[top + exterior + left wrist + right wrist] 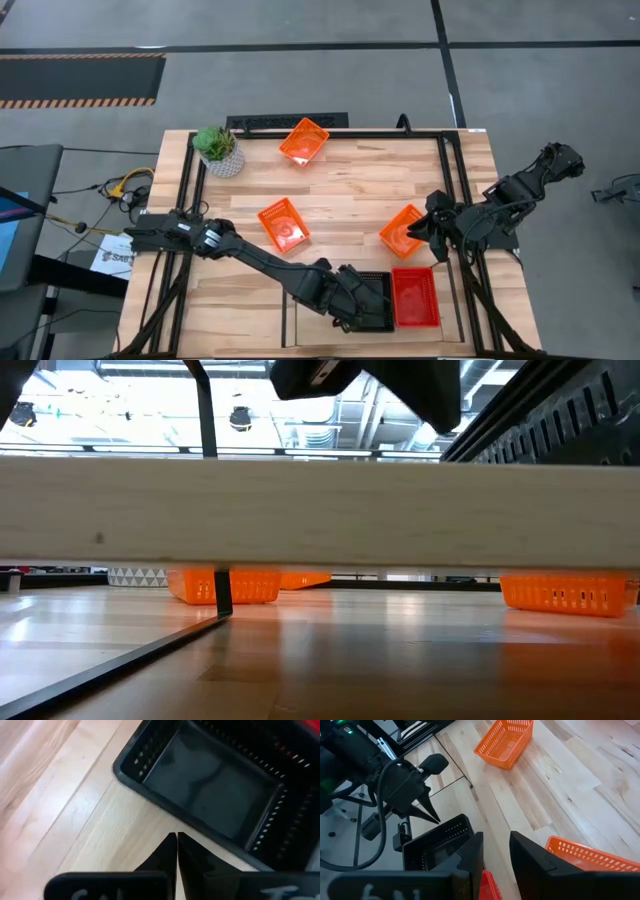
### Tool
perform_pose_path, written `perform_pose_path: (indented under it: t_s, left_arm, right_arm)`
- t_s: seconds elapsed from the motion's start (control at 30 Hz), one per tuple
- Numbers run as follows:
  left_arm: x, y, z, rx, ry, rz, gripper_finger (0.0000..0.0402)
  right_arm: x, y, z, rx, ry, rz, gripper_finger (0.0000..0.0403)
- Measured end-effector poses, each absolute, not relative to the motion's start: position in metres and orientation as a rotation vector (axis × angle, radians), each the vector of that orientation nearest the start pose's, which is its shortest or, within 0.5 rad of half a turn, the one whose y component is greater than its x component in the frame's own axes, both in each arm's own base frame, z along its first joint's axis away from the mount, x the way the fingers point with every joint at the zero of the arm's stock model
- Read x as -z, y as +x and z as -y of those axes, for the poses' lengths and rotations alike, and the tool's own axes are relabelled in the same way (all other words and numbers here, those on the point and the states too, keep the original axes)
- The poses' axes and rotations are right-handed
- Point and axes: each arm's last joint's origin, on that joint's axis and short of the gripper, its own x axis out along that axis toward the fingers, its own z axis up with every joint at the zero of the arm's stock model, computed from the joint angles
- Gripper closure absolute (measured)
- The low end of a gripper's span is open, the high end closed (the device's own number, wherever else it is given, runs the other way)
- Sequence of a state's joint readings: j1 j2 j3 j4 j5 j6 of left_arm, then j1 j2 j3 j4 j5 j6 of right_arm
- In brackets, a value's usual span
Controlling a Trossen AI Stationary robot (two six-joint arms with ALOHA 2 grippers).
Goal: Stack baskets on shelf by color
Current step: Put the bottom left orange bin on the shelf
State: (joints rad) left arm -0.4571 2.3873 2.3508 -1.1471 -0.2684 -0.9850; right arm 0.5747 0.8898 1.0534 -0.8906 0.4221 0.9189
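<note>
My left gripper (177, 836) is shut. Its tips hover just outside the left wall of a black basket (215, 795) that sits on the shelf (310, 330) at the table's near edge, beside a red basket (415, 297). The right wrist view shows the left gripper (431, 814) clear above the black basket (440, 845). My right gripper (496, 845) is open beside an orange basket (590, 855) resting on its base at the table's right side (405, 230). Two more orange baskets (284, 224) (304, 140) rest on the tabletop.
A potted plant (220, 150) stands at the table's far left corner. Thin black frame bars (447, 180) run along the table's left and right sides. In the low view the shelf board (320, 510) spans the picture, with orange baskets (225, 585) (565, 592) behind it.
</note>
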Motion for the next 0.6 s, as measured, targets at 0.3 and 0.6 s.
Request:
perform_pose_path:
  t_s: [0.3,0.6]
  left_arm:
    - [-0.303,0.426,0.197,-0.342,-0.476,-0.995,0.0399]
    - [-0.384,0.366,0.104,-0.648,-0.266,-0.967,0.0306]
  right_arm:
    - [-0.345,0.138,-0.074,0.169,0.530,-0.628,0.0285]
    - [-0.346,0.138,-0.074,0.175,0.524,-0.623,0.0285]
